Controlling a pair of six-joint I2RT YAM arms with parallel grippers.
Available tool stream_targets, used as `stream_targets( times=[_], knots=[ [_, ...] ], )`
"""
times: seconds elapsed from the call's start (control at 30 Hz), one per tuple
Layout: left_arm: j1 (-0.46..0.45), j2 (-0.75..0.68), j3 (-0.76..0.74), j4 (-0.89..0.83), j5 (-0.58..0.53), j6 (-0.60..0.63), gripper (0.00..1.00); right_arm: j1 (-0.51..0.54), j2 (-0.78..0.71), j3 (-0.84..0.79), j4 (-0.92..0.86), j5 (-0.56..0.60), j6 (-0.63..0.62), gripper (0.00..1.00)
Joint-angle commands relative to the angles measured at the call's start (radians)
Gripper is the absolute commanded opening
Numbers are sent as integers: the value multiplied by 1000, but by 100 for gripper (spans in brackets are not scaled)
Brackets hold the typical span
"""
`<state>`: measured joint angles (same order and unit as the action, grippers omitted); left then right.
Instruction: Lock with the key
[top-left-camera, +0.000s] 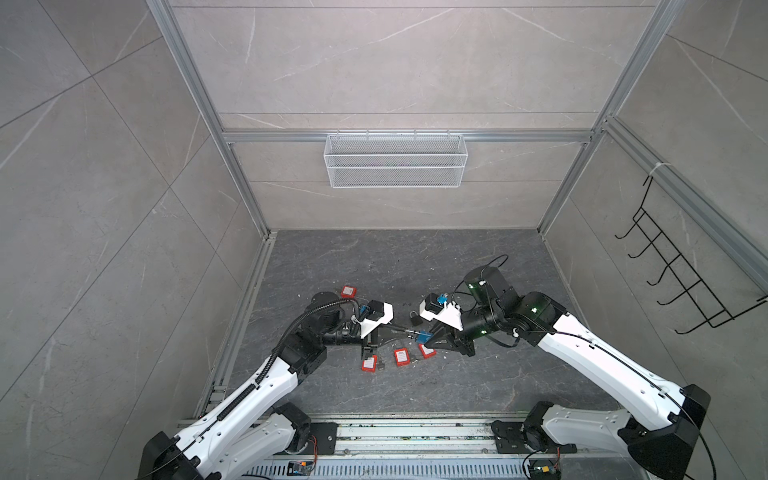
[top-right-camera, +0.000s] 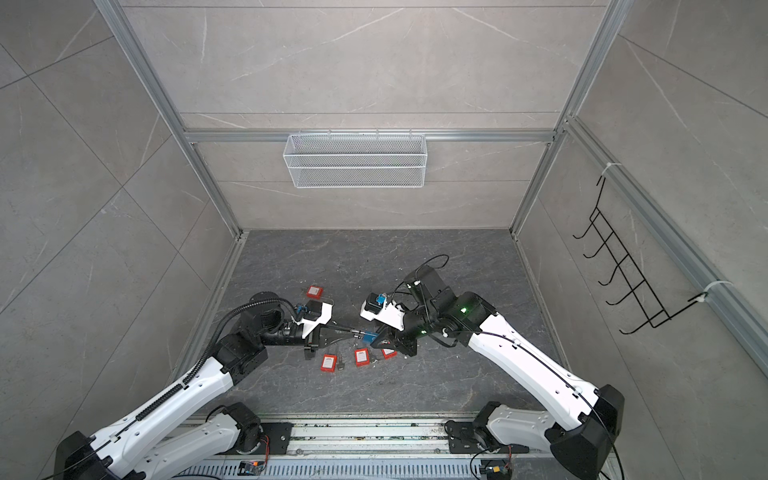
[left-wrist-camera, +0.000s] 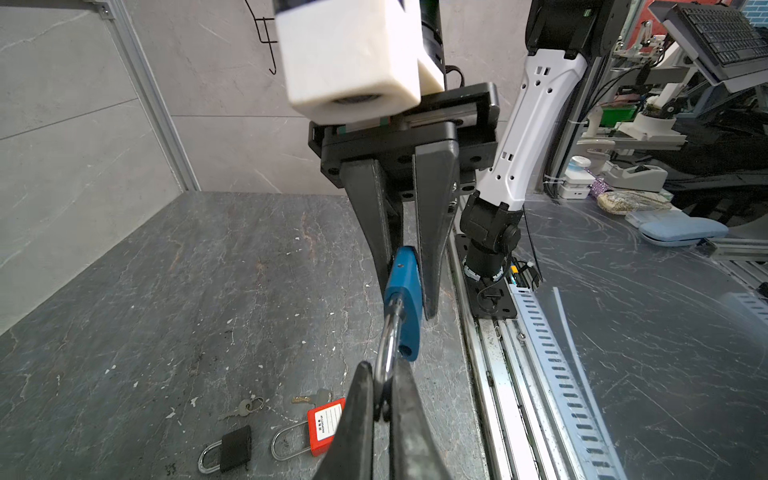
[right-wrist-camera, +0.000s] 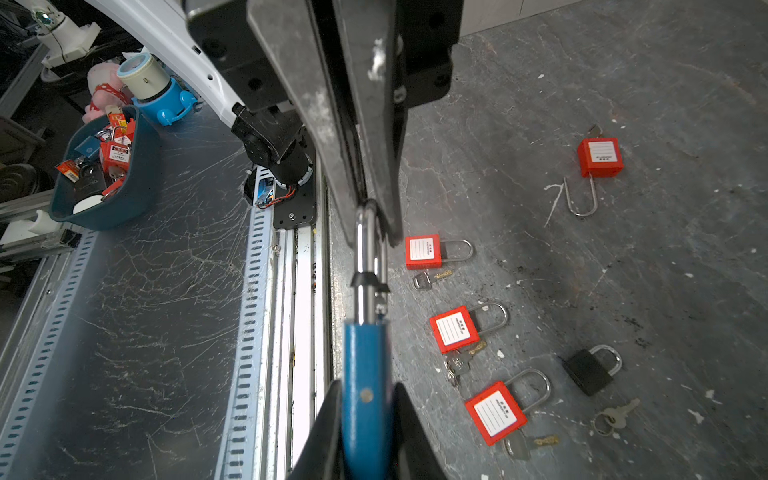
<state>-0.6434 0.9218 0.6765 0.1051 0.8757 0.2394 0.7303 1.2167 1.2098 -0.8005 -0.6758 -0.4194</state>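
Shut to a sliver, the left gripper (left-wrist-camera: 382, 374) pinches the steel shackle (left-wrist-camera: 387, 347) of the blue padlock (left-wrist-camera: 404, 299). The right gripper (right-wrist-camera: 368, 390), its jaws narrowly parted, clamps the padlock's body. The blue padlock hangs in the air between both arms. Below it on the tabletop (top-left-camera: 457, 374) lie 3 red padlocks (right-wrist-camera: 453, 330) with keys (right-wrist-camera: 424, 279). A black padlock (right-wrist-camera: 588, 370) lies near it, on the far side.

White mesh basket (top-left-camera: 395, 160), black hook rack (top-left-camera: 681, 255)

Grey marble-tile walls (top-left-camera: 395, 62); dark stone floor (top-left-camera: 395, 257); white mesh basket (top-left-camera: 395, 160); black hook rack (top-left-camera: 686, 266).
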Motion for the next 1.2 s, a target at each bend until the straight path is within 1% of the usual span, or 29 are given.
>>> stream_targets(
  times=[0.0,0.17,0.3,0.4,0.47,0.57,0.7,0.83,1.03,1.17],
  knots=[
    [-50,8,6,110,14,-18,0,10,22,45,130,-22,25,7],
    [-67,29,-25,200,29,-111,0,19,20,46,212,19,24,4],
    [-77,35,-31,202,48,-144,0,27,12,53,237,41,11,1],
    [-77,43,-34,197,77,-167,0,35,7,59,242,38,2,0],
    [-83,49,-35,182,86,-160,0,43,10,69,234,34,-1,0],
    [-100,45,-30,133,69,-102,0,53,21,87,225,26,-1,0],
    [-132,56,-32,128,36,-59,0,57,31,90,273,-1,23,0],
    [-160,82,-41,160,25,-63,0,57,51,110,321,-20,36,0],
    [-181,101,-92,284,-19,-103,0,55,90,113,429,-39,84,0],
    [-203,104,-110,238,-37,-62,0,57,90,92,522,-10,98,0]
  ],
)
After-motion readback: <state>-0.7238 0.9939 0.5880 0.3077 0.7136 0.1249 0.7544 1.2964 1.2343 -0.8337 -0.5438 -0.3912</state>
